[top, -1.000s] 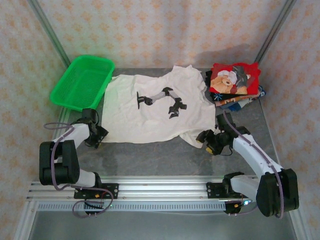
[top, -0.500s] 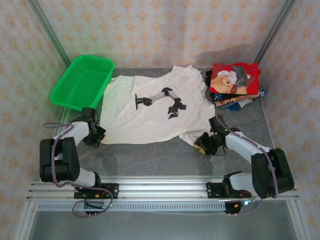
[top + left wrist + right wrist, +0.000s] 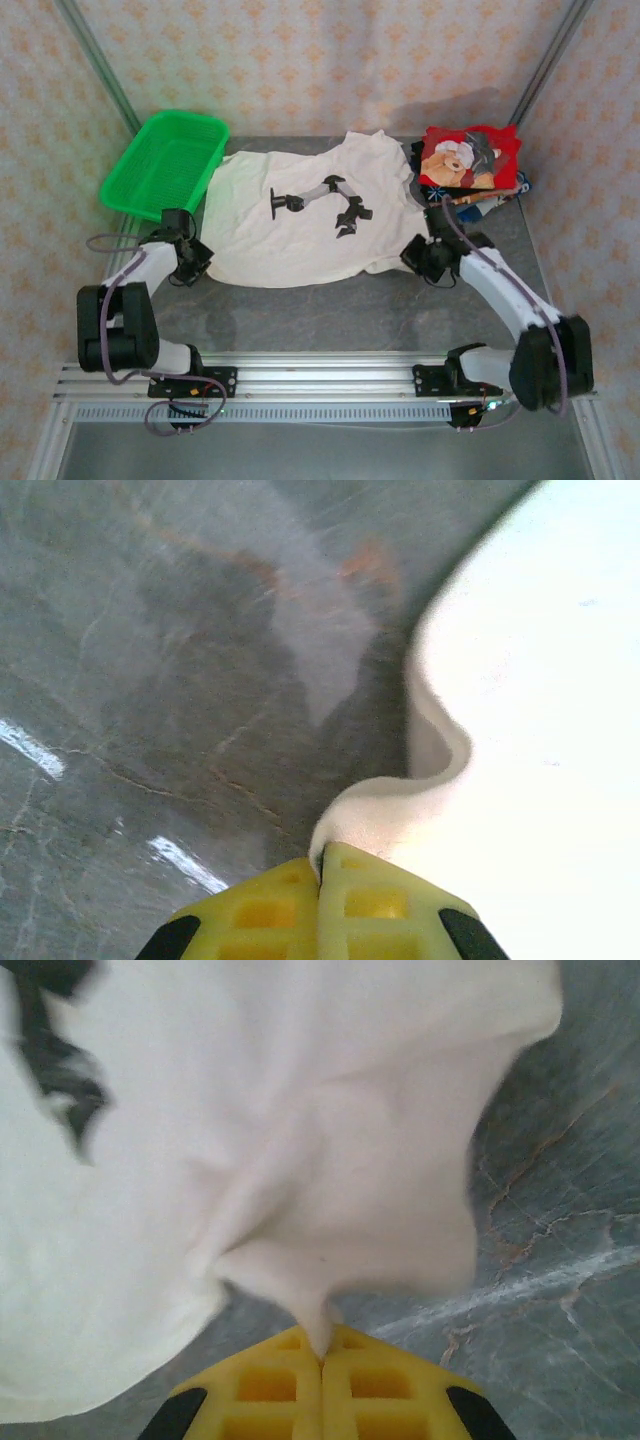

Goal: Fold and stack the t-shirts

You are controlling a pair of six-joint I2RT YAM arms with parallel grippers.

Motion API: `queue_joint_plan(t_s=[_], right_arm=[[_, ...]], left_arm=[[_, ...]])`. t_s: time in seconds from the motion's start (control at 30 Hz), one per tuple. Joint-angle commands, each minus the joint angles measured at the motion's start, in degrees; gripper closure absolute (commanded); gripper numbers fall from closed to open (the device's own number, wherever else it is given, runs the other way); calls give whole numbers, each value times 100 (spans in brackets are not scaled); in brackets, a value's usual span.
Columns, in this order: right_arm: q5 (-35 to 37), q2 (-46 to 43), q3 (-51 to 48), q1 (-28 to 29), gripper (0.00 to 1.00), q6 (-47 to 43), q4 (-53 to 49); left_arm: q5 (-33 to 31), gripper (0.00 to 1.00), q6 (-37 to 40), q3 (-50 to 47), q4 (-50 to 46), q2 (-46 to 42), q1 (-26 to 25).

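An off-white t-shirt with black marks lies spread flat on the grey table, its side edge toward the arms. My left gripper is shut on the shirt's near-left hem corner, the cloth pinched between yellow fingers. At the near-right sleeve my right gripper is shut on a fold of the shirt, which rises in a peak from the table. A stack of folded coloured shirts, the top one red with a teddy-bear print, sits at the back right.
A green mesh basket stands at the back left, beside the shirt's hem. Bare grey table runs between the shirt's side edge and the arm rail. Metal frame posts rise at both back corners.
Both grippers have closed on the shirt. The right gripper moved away from the rail with its corner, pulling the near-right sleeve back. The left gripper shifted slightly up the table.
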Motion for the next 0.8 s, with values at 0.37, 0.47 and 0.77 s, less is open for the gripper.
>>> queue_joint_plan(t_s=[0.37,0.47,0.77], right_arm=[[1152,-2006,1088,-9,100,65,-3109],[1080,-2094,1182,-9,100,31,-3303],[911,-1866,2363,-13,100,-166,-2501]], left_arm=[[-122,100,468,312,-1560,-2027,36],[-105,100,440,194,-1644,-2194,46],[207,100,451,1637,-1639,-2204,46]])
